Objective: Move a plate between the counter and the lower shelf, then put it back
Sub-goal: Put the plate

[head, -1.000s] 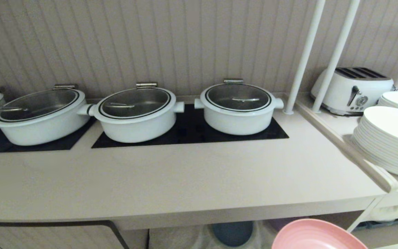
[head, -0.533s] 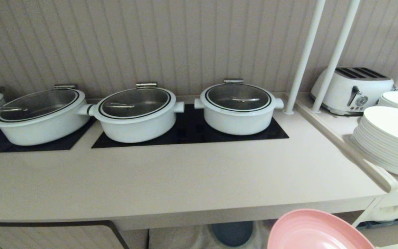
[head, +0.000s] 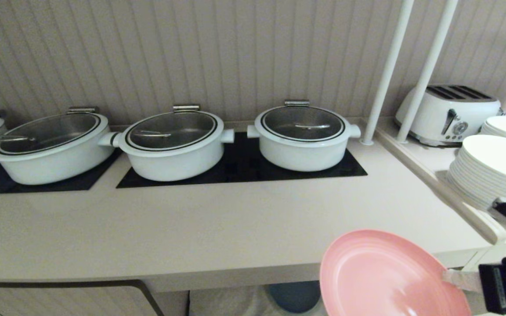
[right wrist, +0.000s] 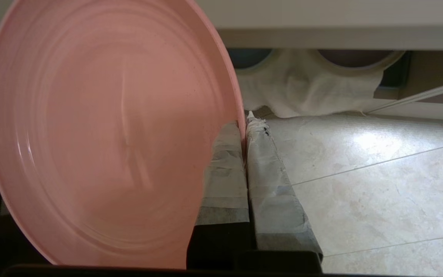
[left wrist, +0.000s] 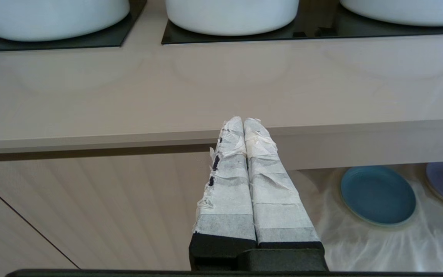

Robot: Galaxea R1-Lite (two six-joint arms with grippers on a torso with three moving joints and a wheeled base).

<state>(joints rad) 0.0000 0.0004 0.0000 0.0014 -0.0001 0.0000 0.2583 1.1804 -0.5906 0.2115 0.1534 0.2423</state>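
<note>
Your right tool [right wrist: 244, 127] is clamped on the plate [head: 384, 276] rim, plate just below and before the table [head: 218, 232] edge. Lift it clear. Left tool [left wrist: 243, 125] pressed together, idle.

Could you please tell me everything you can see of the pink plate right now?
The pink plate is round, shallow and matte, plastic-looking, with faint concentric rings and a low raised rim. The right gripper is shut on its rim, one taped finger on each face. It hangs tilted in the air, in front of the counter's front edge, resting on nothing.
</note>
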